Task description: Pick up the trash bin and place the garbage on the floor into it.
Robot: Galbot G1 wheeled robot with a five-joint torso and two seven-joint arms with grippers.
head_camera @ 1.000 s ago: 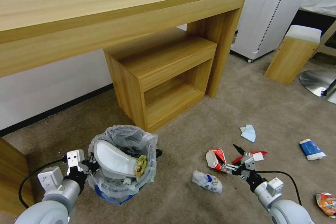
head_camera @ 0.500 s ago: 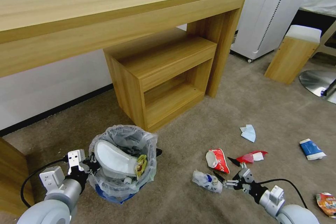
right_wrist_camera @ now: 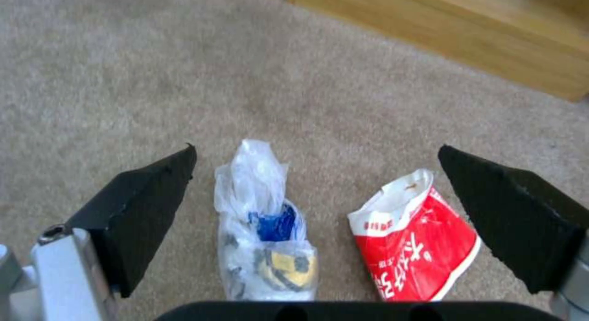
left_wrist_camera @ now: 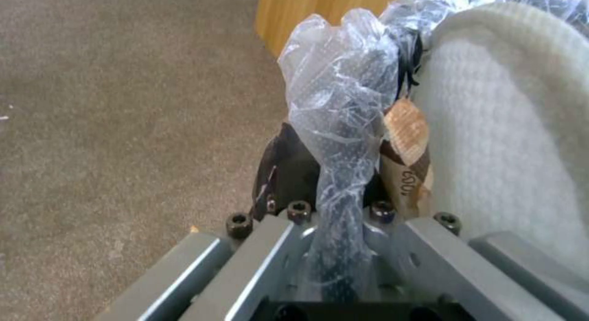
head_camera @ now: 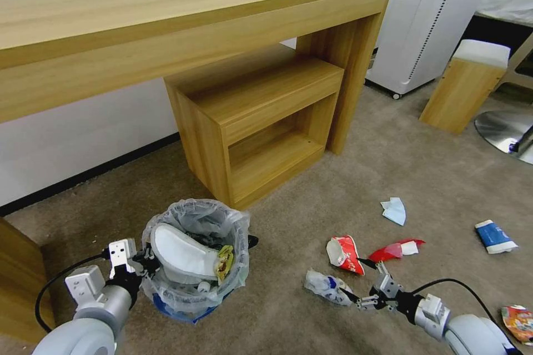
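Note:
The trash bin, blue at its base with a clear liner, holds a white slipper and small scraps. My left gripper is shut on its near-left rim; in the left wrist view the liner is pinched in the gripper beside the slipper. My right gripper hangs open low over the carpet, just right of a crushed bottle in clear plastic. In the right wrist view the bottle and a red-and-white cup lie between its spread fingers.
More litter lies on the carpet: the red cup, a red wrapper, a light-blue mask, a blue-white pack, an orange packet. A wooden desk with a cabinet stands behind, a stool at right.
My right gripper has dropped lower and drawn left and toward me, from over the red wrappers to beside the crushed bottle. The left gripper still holds the bin's rim.

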